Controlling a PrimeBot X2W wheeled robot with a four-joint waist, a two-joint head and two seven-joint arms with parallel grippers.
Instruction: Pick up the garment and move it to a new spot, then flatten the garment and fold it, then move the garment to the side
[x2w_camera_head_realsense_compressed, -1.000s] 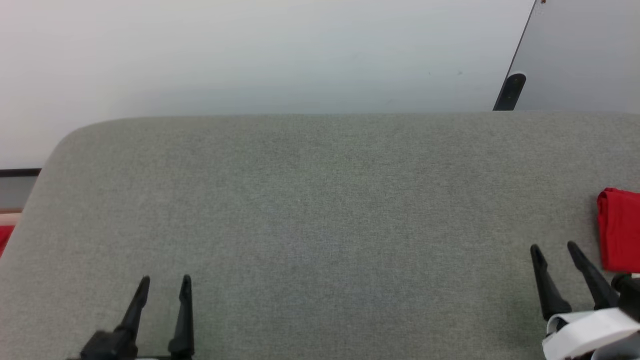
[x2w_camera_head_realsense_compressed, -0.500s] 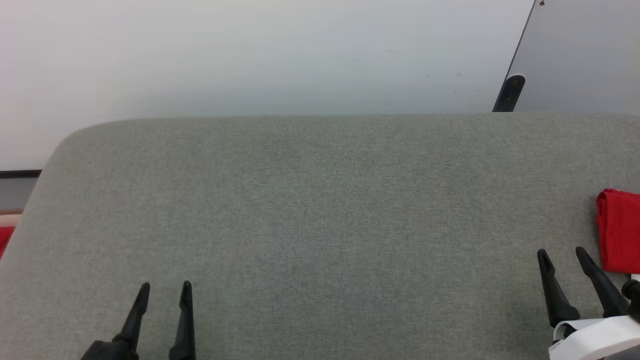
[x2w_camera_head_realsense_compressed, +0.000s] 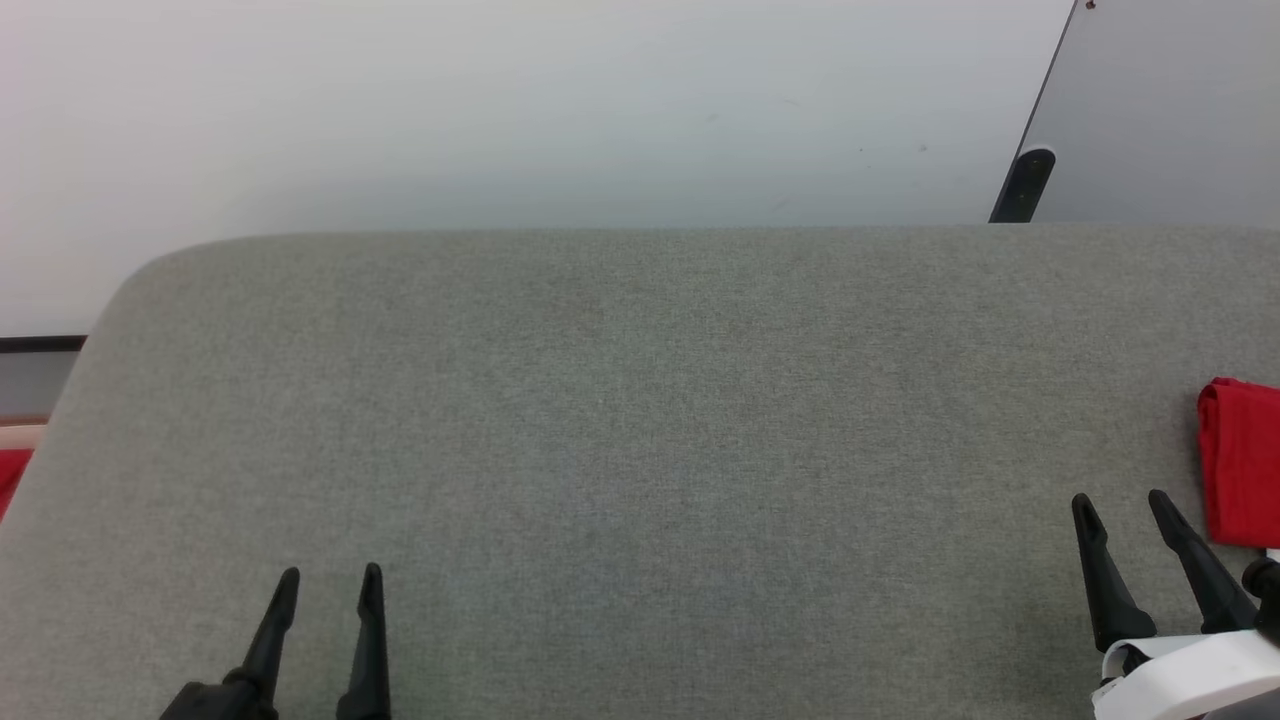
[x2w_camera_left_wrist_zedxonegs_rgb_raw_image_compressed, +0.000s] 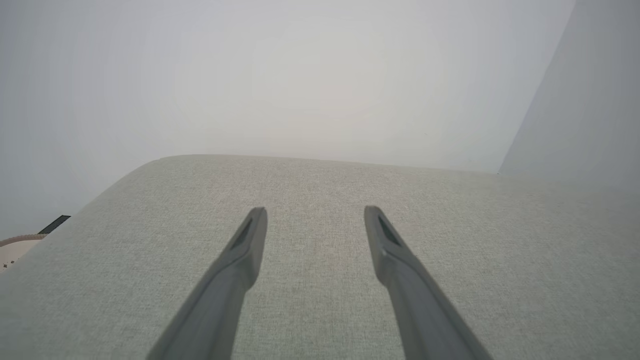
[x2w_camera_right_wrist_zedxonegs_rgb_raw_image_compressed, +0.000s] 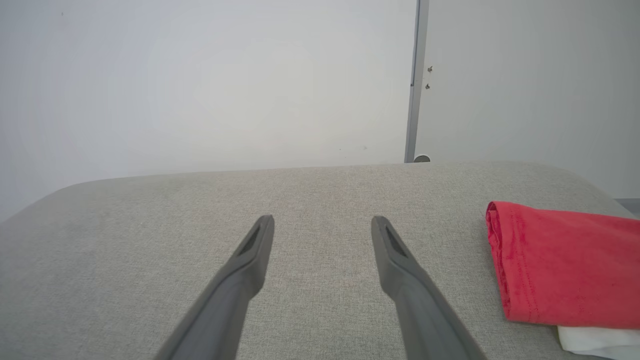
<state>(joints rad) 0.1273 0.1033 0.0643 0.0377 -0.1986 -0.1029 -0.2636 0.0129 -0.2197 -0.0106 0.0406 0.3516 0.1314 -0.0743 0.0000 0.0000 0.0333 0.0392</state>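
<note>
The garment (x2w_camera_head_realsense_compressed: 1242, 462) lies folded into a red block at the right edge of the grey fabric surface (x2w_camera_head_realsense_compressed: 640, 400). In the right wrist view the garment (x2w_camera_right_wrist_zedxonegs_rgb_raw_image_compressed: 565, 262) shows a rolled left edge and a white panel under its near corner. My right gripper (x2w_camera_head_realsense_compressed: 1117, 498) stands open just left of it, apart from it, with nothing between its fingers; the right gripper (x2w_camera_right_wrist_zedxonegs_rgb_raw_image_compressed: 322, 220) hovers over bare fabric. My left gripper (x2w_camera_head_realsense_compressed: 330, 573) is open at the lower left, and the left gripper (x2w_camera_left_wrist_zedxonegs_rgb_raw_image_compressed: 315, 210) also holds nothing.
A white wall (x2w_camera_head_realsense_compressed: 500, 110) rises behind the surface's rounded far edge. A grey panel (x2w_camera_head_realsense_compressed: 1170, 110) with a dark fitting (x2w_camera_head_realsense_compressed: 1020, 185) stands at the back right. Past the left edge, a strip of red (x2w_camera_head_realsense_compressed: 12, 475) shows low down.
My right gripper has drawn back towards the bottom of the view and slightly right, away from the garment's far end. The left gripper has barely moved. The garment stays put.
</note>
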